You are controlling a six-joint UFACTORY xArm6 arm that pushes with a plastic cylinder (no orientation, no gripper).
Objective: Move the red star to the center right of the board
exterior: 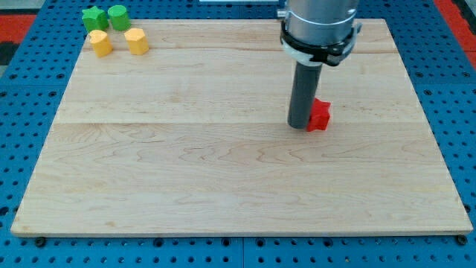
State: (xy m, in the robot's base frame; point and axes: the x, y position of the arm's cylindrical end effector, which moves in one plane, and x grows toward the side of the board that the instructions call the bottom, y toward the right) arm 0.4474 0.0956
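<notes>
The red star [320, 115] lies on the wooden board [186, 164], right of the middle and a little above mid-height. My tip [299, 126] stands right against the star's left side and hides part of it. The arm's grey body fills the view's top above the rod.
A green star [94, 18] and a green round block [118, 16] sit at the board's top left corner, with two yellow blocks [101, 42] [136, 40] just below them. The arm hides the board's top right area.
</notes>
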